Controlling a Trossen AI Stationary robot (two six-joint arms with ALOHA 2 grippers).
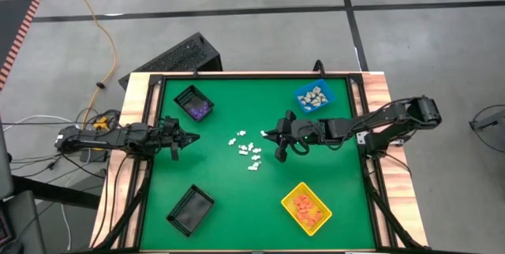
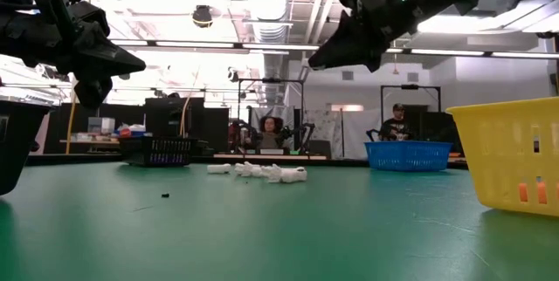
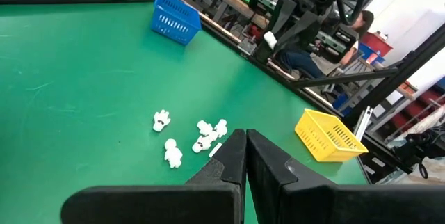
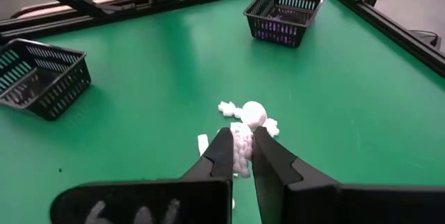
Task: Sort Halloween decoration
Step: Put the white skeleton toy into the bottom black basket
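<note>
My right gripper (image 4: pixel 241 135) hangs above the middle of the green table (image 1: pixel 221 183), shut on a small white skeleton-like Halloween decoration (image 4: pixel 245 130). The left wrist view shows that piece (image 3: pixel 270 40) well above the table top. Several more white pieces (image 1: pixel 246 150) lie loose on the table just below and to the near left of it. My left gripper (image 1: pixel 193 136) waits shut near the table's left edge, touching nothing. My right gripper pinches the white figure's body (image 4: pixel 243 151) between its two fingers. The round head (image 4: pixel 254 113) and the arms stick out past the fingertips. The fingers come from the table's right side, slanting down. The figure is lifted clear of the table.
A blue bin (image 1: pixel 314 96) with pale pieces stands at the far right. A yellow bin (image 1: pixel 306 208) with orange pieces stands at the near right. One black bin (image 1: pixel 194 102) with purple pieces is at the far left, another black bin (image 1: pixel 190 208) at the near left.
</note>
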